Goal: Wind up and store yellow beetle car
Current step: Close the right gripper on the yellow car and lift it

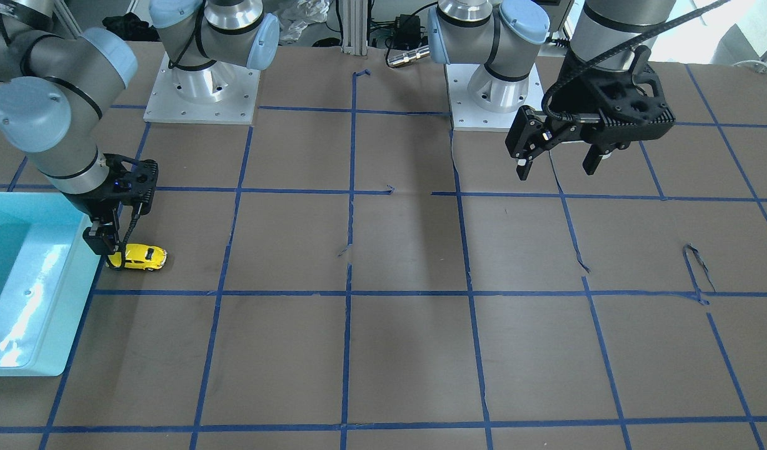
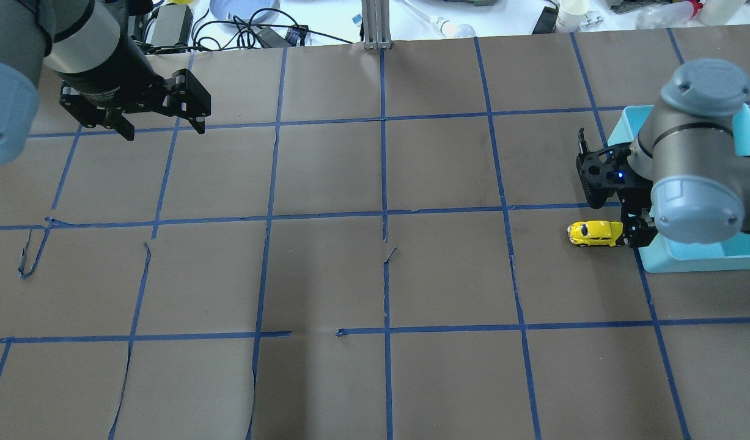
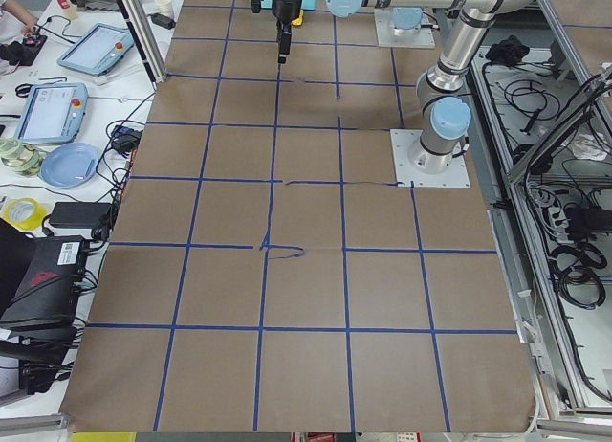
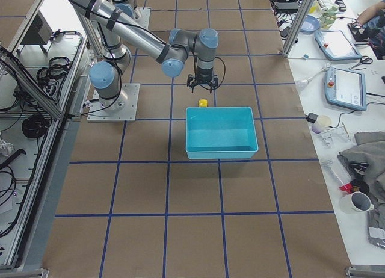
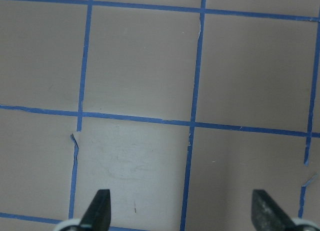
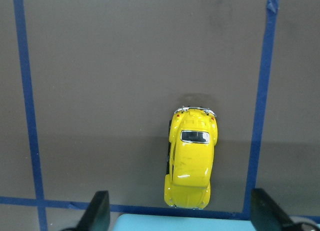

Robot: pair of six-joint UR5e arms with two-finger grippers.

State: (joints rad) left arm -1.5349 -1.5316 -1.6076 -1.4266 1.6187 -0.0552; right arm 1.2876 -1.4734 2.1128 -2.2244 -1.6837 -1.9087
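The yellow beetle car (image 1: 144, 256) stands on its wheels on the brown table, right beside the teal bin (image 1: 77, 312). It also shows in the overhead view (image 2: 595, 233), the right side view (image 4: 203, 101) and the right wrist view (image 6: 191, 161). My right gripper (image 1: 108, 247) is open and hangs low over the car's end nearest the bin, holding nothing. In the right wrist view its fingertips (image 6: 100, 211) stand wide apart on either side of the car. My left gripper (image 1: 558, 162) is open and empty, raised far across the table (image 2: 161, 125).
The teal bin (image 2: 686, 263) is an open box at the table's end on my right side, also seen in the right side view (image 4: 219, 153). Blue tape lines grid the brown table. Both arm bases (image 1: 202, 94) stand at the robot's edge of the table.
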